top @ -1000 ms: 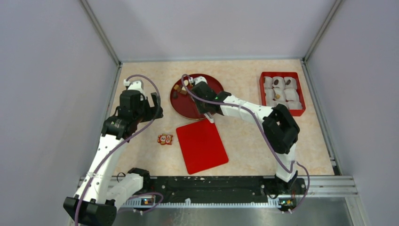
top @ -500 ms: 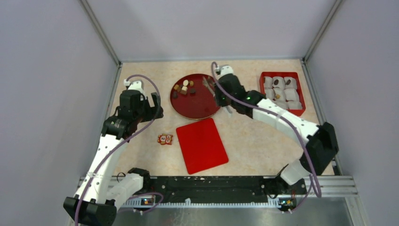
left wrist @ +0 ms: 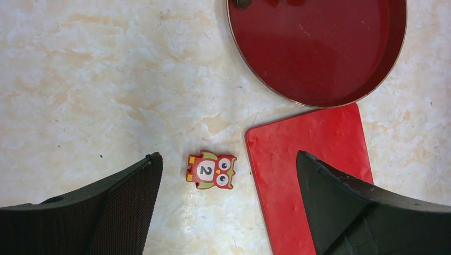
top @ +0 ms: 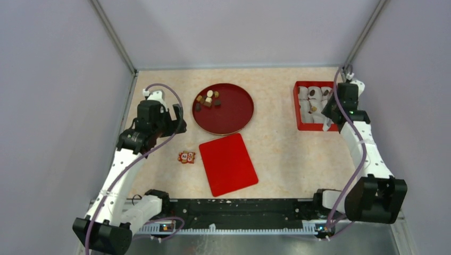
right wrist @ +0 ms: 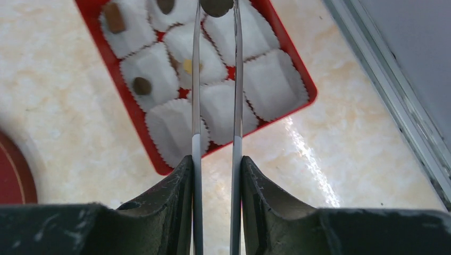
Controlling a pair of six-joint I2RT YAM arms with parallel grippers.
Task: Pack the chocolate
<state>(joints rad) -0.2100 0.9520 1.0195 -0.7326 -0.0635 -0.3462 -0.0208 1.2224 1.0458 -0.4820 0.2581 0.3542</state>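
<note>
Right gripper (right wrist: 215, 159) squeezes tweezers (right wrist: 197, 79) pinching what looks like a dark chocolate piece (right wrist: 216, 5) over the red box (right wrist: 294, 64) (paper-cupped); remaining chocolates (top: 207, 100) sit on the round plate (top: 234, 114); left gripper (left wrist: 227, 159) gapes wide

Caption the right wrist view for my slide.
Right fingers squeeze tweezers holding a dark chocolate piece above the red box of white paper cups.

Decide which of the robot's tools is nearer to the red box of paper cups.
Right. The right tool, gripping a chocolate piece, hangs over the red box; the left tool is far off, left of the round plate.
</note>
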